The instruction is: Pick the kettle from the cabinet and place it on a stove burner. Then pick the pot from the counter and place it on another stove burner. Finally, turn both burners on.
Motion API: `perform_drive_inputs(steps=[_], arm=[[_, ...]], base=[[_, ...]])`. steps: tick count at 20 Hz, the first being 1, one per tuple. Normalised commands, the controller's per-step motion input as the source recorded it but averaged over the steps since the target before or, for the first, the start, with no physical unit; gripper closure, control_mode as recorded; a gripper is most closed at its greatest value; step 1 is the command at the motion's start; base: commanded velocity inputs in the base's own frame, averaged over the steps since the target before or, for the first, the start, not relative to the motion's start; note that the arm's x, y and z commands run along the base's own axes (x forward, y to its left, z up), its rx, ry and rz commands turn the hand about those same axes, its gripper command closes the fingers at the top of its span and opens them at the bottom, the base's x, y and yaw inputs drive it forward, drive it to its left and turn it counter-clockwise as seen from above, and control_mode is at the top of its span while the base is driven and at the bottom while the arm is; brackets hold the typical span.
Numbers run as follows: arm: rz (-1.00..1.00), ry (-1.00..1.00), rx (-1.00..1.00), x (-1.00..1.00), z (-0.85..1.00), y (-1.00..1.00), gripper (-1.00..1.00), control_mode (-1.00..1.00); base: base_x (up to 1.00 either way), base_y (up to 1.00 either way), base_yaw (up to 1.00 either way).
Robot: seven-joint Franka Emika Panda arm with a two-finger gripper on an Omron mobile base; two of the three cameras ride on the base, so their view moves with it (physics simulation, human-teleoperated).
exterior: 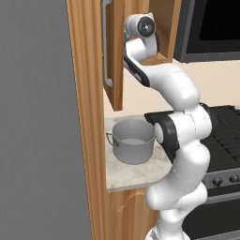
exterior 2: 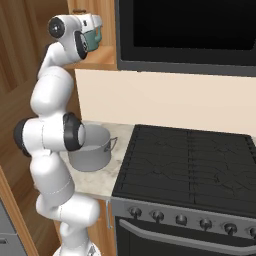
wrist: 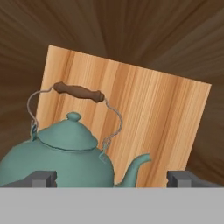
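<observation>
The teal kettle stands inside the open wooden cabinet, its dark handle arched above the lid and its spout pointing right in the hand view. My gripper is open, with the fingertips set wide; the kettle's body lies close ahead between them, nearer the left one. From the right base view the hand reaches into the cabinet at the kettle. The grey pot sits on the beige counter. The black stove burners lie to its right.
The cabinet door hangs open to the left of my arm, its silver bar handle facing out. A black microwave hangs above the stove. A row of round knobs runs along the stove front. A tall wooden panel borders the counter's left.
</observation>
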Motion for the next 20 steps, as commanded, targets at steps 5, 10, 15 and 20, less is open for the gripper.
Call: perform_drive_inputs(steps=[5, 10, 15, 20], arm=[[0.0, 0.0, 0.0, 0.21, 0.07, 0.0, -1.0, -1.0], [0.0, 0.0, 0.01, 0.18, 0.06, 0.01, -1.0, -1.0], [0.0, 0.0, 0.0, 0.16, 0.04, 0.04, -1.0, -1.0], [0.0, 0.0, 0.0, 0.16, 0.07, 0.03, -1.0, -1.0]], base=[[0.0, 0.0, 0.0], [0.0, 0.0, 0.0], [0.0, 0.0, 0.0], [0.0, 0.0, 0.0]])
